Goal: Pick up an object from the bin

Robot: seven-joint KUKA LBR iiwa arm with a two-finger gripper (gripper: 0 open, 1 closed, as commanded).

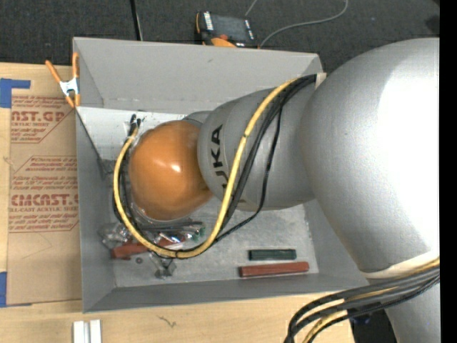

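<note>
Camera view hides my gripper beneath my orange domed wrist cover (168,181); whether it is open or closed I cannot tell. A short reddish-brown bar (127,250) lies just beside the cover's lower-left edge, its long axis running left to right.

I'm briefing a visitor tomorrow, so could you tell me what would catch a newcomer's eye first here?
The big silver arm reaches in from the right, its glossy orange wrist cover over the grey bin's left half. Toward the view's lower right lie a dark green bar and a red-brown bar, parallel; a small heap sits below the cover.
</note>
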